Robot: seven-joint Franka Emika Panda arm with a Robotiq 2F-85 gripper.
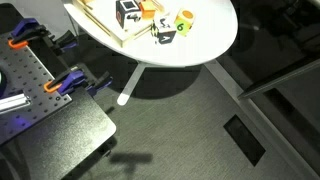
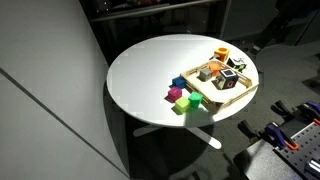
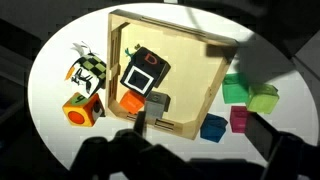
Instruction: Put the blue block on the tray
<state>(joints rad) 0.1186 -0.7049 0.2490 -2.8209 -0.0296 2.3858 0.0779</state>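
Note:
The blue block lies on the round white table just outside the tray's rim, next to a magenta block. It also shows in an exterior view. The light-wood tray holds a black-and-white cube, an orange block and a grey block. The tray also appears in both exterior views. My gripper hangs well above the table with its dark fingers spread apart, open and empty, over the blue block and the tray's corner. The gripper is out of both exterior views.
Two green blocks lie beside the magenta one. A checkered cube and an orange-yellow cube sit on the table on the tray's other side. A bench with orange clamps stands beside the table.

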